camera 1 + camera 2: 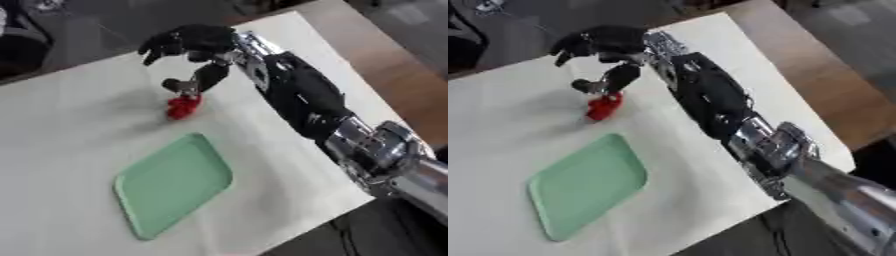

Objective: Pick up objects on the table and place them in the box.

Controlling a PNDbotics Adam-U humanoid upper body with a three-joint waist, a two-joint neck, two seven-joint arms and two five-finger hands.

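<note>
Left eye view: right arm [302, 97] comes in from the lower right and reaches diagonally across the worktop [61, 125], which is covered in a white sheet; right hand [192, 42] sits over the far-middle part of the sheet, fingers curled downward, upper fingers bent and spread, thumb pointing left above a small red object [183, 107]; thumb tip is well above the red object, not touching it, so it is not grasped; red object lies on the sheet below the hand, shape not readable beyond small and lumpy; pale green tray [140, 210] lies flat nearer the camera, tilted askew, apart from the red object and with nothing in it; bare brown worktop edge [385, 75] shows to the right of the sheet. Right eye view: same layout shifted left; right hand [605, 42] above the red object [604, 108], green tray [553, 215] below-left of it, silver wrist and forearm joints [776, 147] large in the lower right; left hand shows in neither view
</note>
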